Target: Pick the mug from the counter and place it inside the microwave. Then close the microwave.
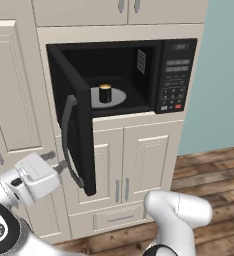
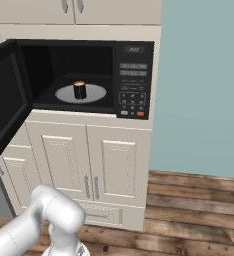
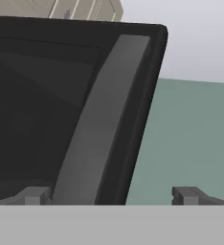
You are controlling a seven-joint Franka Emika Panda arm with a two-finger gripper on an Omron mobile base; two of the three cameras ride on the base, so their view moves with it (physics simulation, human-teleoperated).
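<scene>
In the left base view the mug [image 1: 105, 93] stands upright on the pale turntable [image 1: 120, 98] inside the microwave [image 1: 123, 77], whose door [image 1: 78, 132] hangs wide open, with the gripper [image 1: 56, 161] just beside the grey curved handle [image 1: 67, 142]. From the right base view the mug [image 2: 79, 90] sits near the middle of the turntable [image 2: 94, 93], left of the button panel [image 2: 132, 82]. Up close in the hand view the gripper [image 3: 109, 195] is spread wide and empty, the handle [image 3: 102, 119] rising between its fingertips [image 3: 35, 195].
</scene>
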